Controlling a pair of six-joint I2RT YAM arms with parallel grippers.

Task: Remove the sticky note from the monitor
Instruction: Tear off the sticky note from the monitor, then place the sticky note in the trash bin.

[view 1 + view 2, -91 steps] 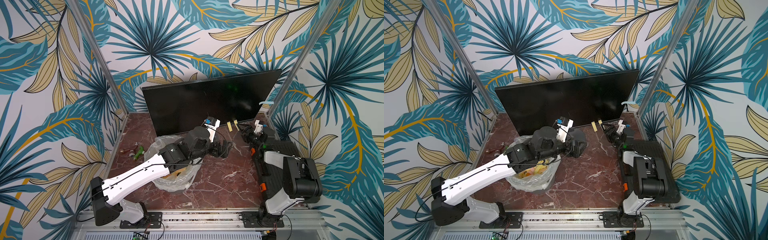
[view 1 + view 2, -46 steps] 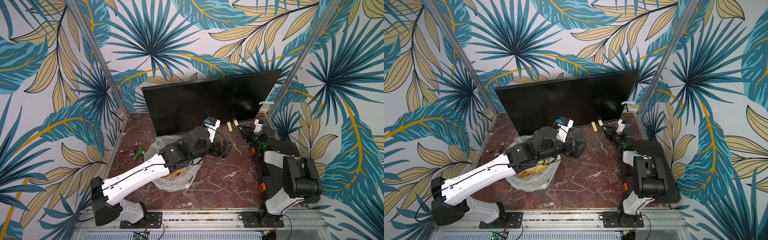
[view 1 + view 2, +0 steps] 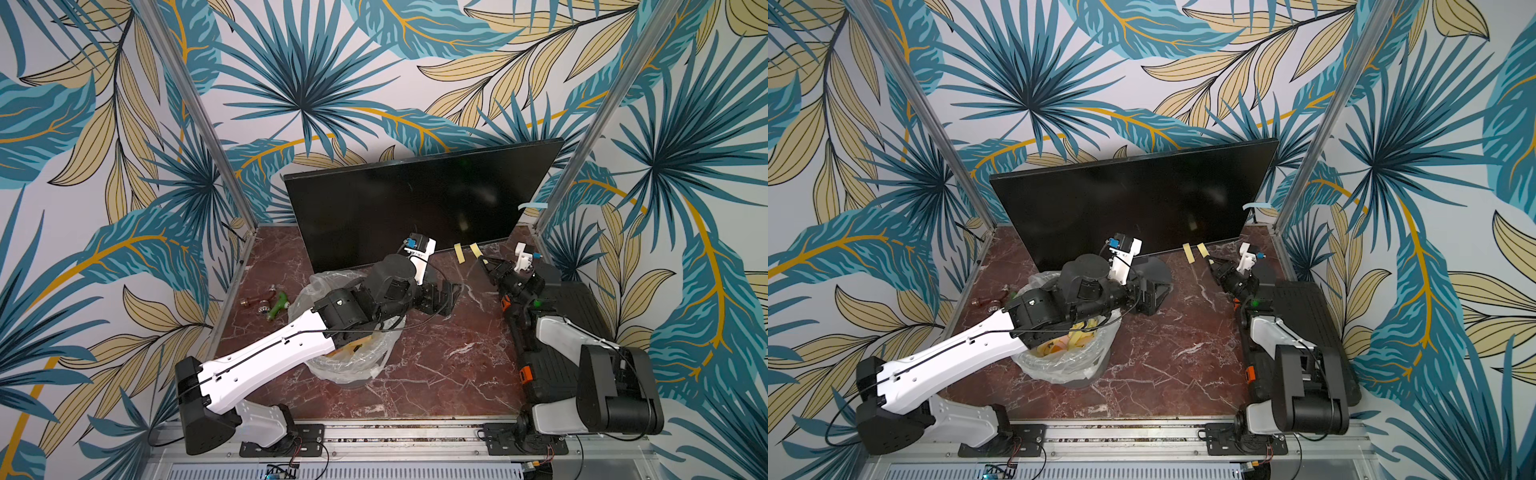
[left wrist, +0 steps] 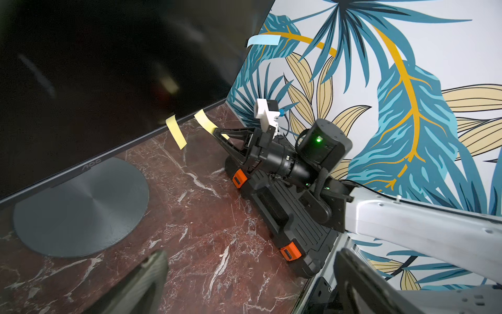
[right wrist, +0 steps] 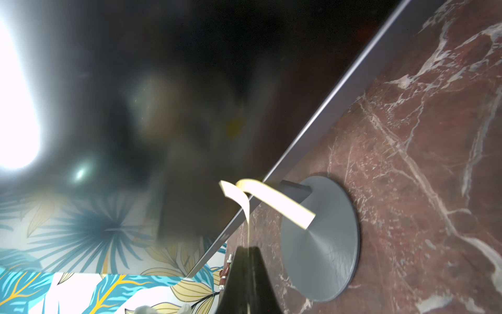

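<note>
Right gripper (image 4: 218, 133) pinches one yellow sticky note (image 4: 205, 122), stretched lengthwise off our monitor (image 3: 395, 216); second yellow note (image 4: 176, 132), one blue note (image 4: 263, 40); left gripper (image 4: 250, 254) gaping.

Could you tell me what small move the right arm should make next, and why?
Probably pull back gently from the monitor: the right gripper is shut on the yellow note nearest it, whose top clings to the bottom edge.

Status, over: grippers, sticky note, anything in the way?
Right gripper shut on yellow sticky note, top end on monitor, lower edge. Left gripper open, empty. Second yellow note alongside, untouched.
</note>
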